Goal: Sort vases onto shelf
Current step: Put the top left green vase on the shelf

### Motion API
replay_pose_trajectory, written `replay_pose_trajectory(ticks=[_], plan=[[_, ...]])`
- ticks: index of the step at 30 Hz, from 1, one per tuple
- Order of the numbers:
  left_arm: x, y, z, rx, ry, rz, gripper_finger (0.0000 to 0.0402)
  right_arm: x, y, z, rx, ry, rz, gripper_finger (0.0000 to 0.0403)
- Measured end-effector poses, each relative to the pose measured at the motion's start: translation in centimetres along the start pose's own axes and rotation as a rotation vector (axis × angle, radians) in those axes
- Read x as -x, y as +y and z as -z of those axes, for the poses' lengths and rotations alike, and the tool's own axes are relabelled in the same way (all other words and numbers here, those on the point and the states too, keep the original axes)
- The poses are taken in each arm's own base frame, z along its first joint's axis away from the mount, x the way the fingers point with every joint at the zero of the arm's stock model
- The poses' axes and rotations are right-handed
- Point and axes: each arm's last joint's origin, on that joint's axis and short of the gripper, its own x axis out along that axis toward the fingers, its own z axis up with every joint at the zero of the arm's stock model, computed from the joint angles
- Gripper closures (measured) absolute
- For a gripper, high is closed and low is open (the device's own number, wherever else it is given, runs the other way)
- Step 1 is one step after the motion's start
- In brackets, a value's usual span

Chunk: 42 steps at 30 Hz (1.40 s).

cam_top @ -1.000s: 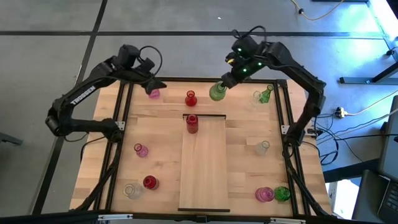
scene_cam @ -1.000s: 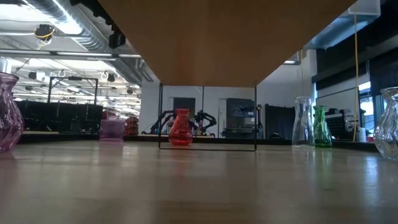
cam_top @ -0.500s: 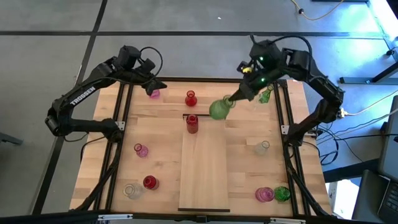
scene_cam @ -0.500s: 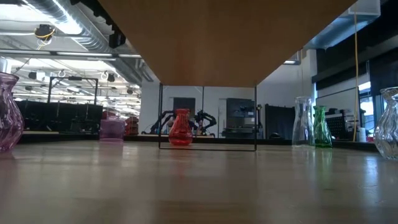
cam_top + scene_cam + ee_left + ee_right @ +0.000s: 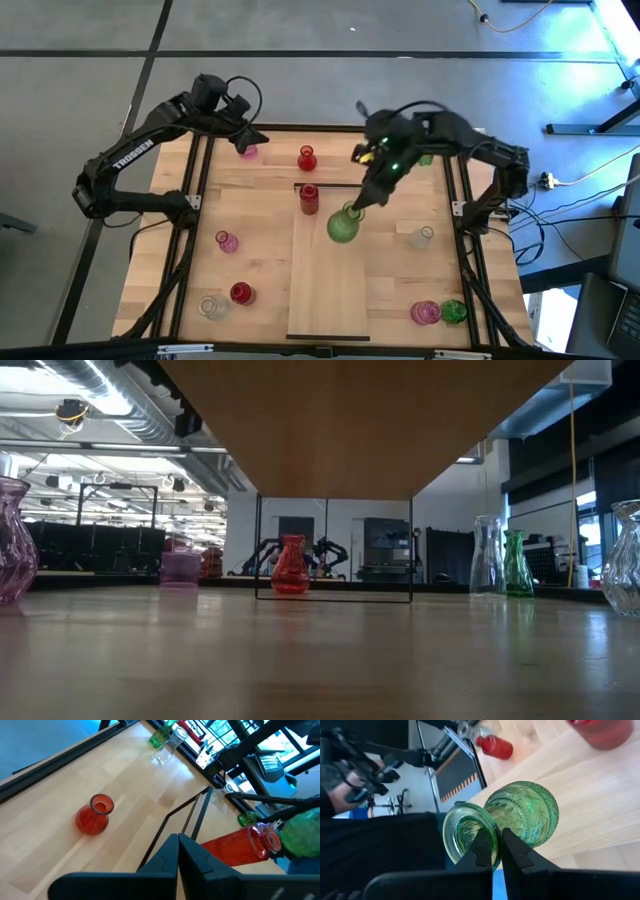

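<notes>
The right gripper [image 5: 357, 203] hangs over the long pale wood shelf board [image 5: 326, 290], its fingers [image 5: 482, 851] pinched tight on the rim of a round-bellied green glass vase [image 5: 343, 226]. The right wrist view shows one finger inside the mouth and the other outside the lip, with the textured belly tilted away above the pale wood. In the high view this vase sits over the shelf toward its 12 o'clock end, at about 4 o'clock from a ribbed red glass vase [image 5: 309, 199] that stands on the shelf just inside the dark end strip.

The left gripper [image 5: 247, 136] waits at the table's 11 o'clock corner with its fingers [image 5: 167, 860] closed together and nothing between them, just beside a small pink glass vase [image 5: 248, 151].

A second red glass vase [image 5: 306, 158] stands on the butcher-block tabletop [image 5: 400, 280] at 12 o'clock of the shelf. At the table's 1 o'clock corner a slim green vase [image 5: 426, 153] is partly hidden by the right arm. A clear glass vase [image 5: 422, 237] stands at 3 o'clock. At 5 o'clock a pink vase [image 5: 425, 313] and a green vase [image 5: 454, 311] stand side by side, touching or nearly so. At 9 o'clock is a small pink vase [image 5: 227, 241], and at 7 o'clock a red vase [image 5: 241, 293] stands near a clear vase [image 5: 211, 306].
</notes>
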Motion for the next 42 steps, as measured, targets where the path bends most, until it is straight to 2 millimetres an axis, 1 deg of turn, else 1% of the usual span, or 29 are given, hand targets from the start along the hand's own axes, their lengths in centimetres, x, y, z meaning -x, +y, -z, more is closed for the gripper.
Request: replay_pose_trajectory(ticks=[3, 5, 13, 19, 27, 38, 42], plan=[[-0.2, -0.3, 0.1, -0.01, 0.007, 0.003, 0.0402, -1.7, -0.3, -0.5, -0.012, 0.041, 0.009, 0.0403], [-0.3, -0.5, 0.2, -0.016, 0.012, 0.008, 0.0402, -2.4, -0.5, -0.9, -0.017, 0.057, 0.003, 0.0403], [-0.6, -0.9, 0.3, -0.034, 0.025, 0.024, 0.0402, -4.2, -1.8, -2.1, -0.052, 0.072, 0.045, 0.0403], [-0.6, -1.0, 0.3, -0.054, 0.027, 0.024, 0.0402, -6.0, -2.8, -2.9, -0.061, 0.092, 0.092, 0.0403], [-0.6, -0.9, 0.6, -0.073, 0.05, 0.018, 0.0401, -6.9, -3.4, -3.3, -0.065, 0.103, 0.119, 0.0403], [-0.6, -0.8, 0.7, -0.094, 0.055, 0.001, 0.0401, -6.9, -3.4, -3.2, -0.061, 0.115, 0.117, 0.0403], [-0.6, -0.8, 0.7, -0.094, 0.052, -0.009, 0.0402, -7.2, -3.7, -3.2, -0.064, 0.128, 0.127, 0.0403]])
